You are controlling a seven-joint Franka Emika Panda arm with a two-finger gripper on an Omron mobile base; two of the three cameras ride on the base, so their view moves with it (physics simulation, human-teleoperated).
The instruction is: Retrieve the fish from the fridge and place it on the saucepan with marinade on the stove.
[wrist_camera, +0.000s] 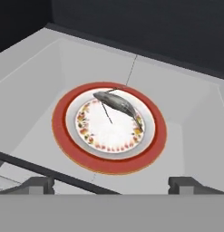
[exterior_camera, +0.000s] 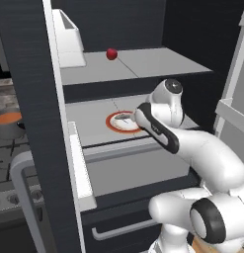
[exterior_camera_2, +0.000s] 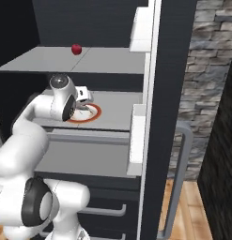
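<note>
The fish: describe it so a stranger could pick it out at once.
Look in the open fridge, on the shelf below the one with the red ball. An orange-rimmed plate sits there, and the fish lies on its far side. It is small, slim and grey-silver, unlike the round plate and ball.

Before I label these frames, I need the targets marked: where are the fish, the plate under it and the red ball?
fish [wrist_camera: 117, 104], hand view, middle of its grey body.
plate [wrist_camera: 63, 136], hand view, bare orange-red rim at left.
red ball [exterior_camera: 111, 54], left base view, centre of the ball on the upper shelf.
</note>
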